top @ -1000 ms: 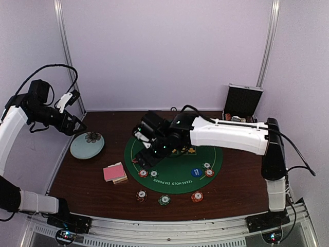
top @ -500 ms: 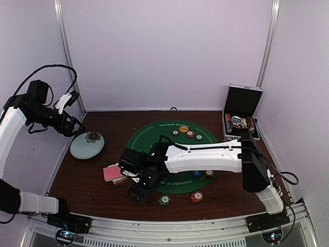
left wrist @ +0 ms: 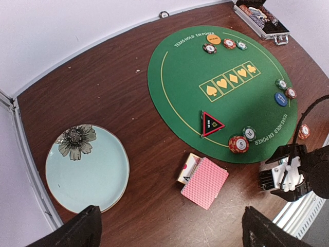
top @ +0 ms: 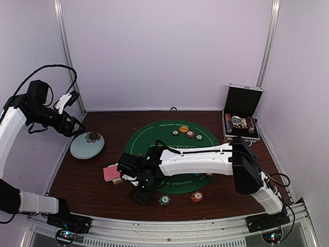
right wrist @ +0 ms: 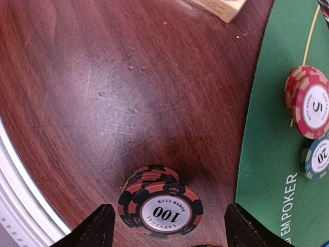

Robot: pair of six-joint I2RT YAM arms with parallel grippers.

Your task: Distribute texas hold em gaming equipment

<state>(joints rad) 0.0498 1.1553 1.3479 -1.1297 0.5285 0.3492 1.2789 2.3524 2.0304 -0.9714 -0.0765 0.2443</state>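
Right wrist view shows your right gripper (right wrist: pixel 167 224) low over the wooden table (right wrist: pixel 77 77), fingers apart. A black-and-red stack of 100 chips (right wrist: pixel 160 208) stands between them, not gripped, just off the edge of the green mat (right wrist: pixel 267 128). A red 5 chip (right wrist: pixel 311 102) lies on that mat. Your left gripper (left wrist: pixel 172 234) hangs high with its fingers spread and holds nothing, and the pink-red-backed cards (left wrist: pixel 204 182) lie on the wood below.

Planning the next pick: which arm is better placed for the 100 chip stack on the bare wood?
Right. The right gripper hangs open over the 100 chip stack; the left gripper is raised high, near the blue dish.
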